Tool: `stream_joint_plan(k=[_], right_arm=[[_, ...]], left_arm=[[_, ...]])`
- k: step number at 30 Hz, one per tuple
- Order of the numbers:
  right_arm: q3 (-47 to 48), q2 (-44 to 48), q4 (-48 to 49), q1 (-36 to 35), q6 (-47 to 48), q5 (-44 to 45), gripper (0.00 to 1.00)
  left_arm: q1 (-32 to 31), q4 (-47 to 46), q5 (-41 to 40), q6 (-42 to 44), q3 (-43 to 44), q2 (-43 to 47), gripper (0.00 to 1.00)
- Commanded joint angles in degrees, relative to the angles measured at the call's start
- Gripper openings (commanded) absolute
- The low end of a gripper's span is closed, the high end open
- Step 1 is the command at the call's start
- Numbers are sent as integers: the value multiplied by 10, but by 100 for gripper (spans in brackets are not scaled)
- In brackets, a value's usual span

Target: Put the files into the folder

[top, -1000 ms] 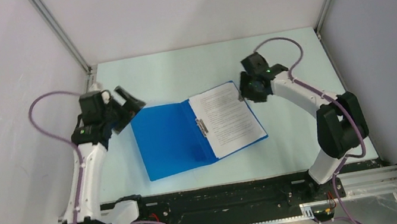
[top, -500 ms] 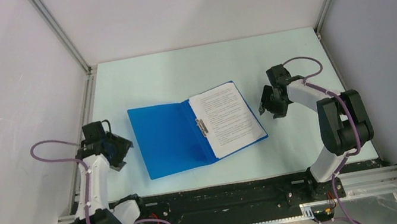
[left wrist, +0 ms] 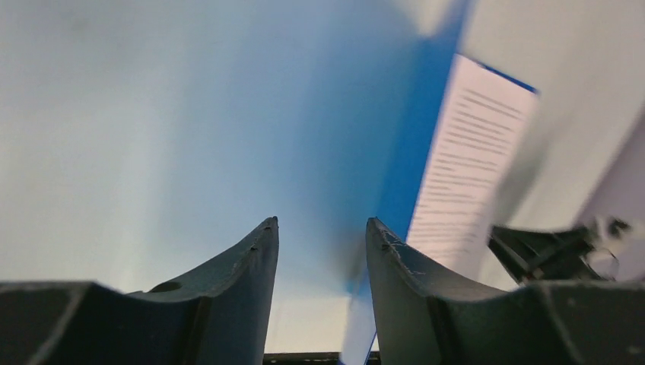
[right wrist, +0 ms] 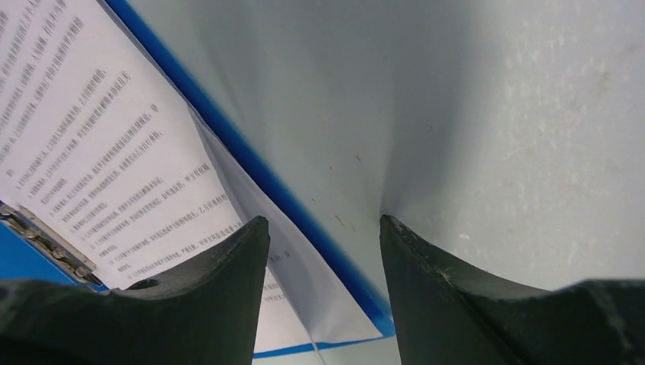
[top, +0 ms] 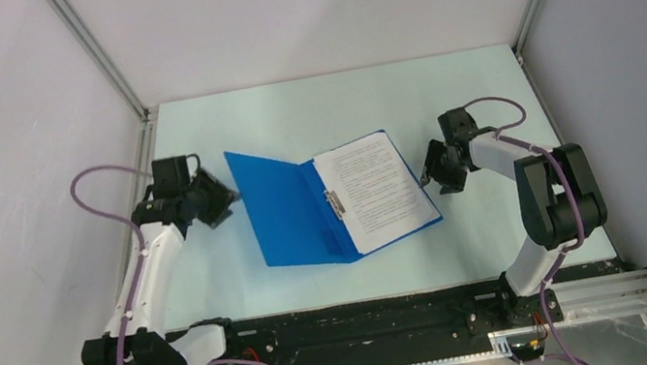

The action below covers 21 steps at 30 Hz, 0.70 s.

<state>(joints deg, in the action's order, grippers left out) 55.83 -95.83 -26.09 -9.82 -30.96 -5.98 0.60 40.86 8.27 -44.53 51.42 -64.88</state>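
— Now, item one?
— Folder (top: 307, 226), bright blue plastic, lying open in the middle of the table (top: 337, 107). Its left cover (top: 283, 210) stands tilted, left edge raised; its right cover (right wrist: 258, 176) lies flat.
— Contents?
— Files (top: 380, 195), white sheets of small black print, stacked on the right cover. The sheets stay inside the cover's blue right edge in the right wrist view. A metal clip (top: 335, 204) sits at the spine, on the files' left margin.
— Left gripper (top: 226, 198)?
— Partway along the left edge of the raised cover. Fingers spread, with a clear gap in the left wrist view; that view is blurred, and nothing can be made out between them. Whether they touch the cover, I cannot tell.
— Right gripper (top: 431, 173)?
— Just right of the folder, low over bare table. Fingers parted, with nothing between them; the folder edge and files show past the left finger.
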Motion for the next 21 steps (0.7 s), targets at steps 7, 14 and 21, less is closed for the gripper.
stream_joint_plan(k=[7,14,21], right_arm=[[-8,-33,40,5,-4,-40,60],[-25,-19,49,-7,-22,-54,60],[-42,18,28,4,-22,-33,60]], left_arm=[[-249,-31,2,-8,258,-181,54],[-363,-31,17,-21,425,-425,55],[-376,-31,25,-15,461,-555,56]])
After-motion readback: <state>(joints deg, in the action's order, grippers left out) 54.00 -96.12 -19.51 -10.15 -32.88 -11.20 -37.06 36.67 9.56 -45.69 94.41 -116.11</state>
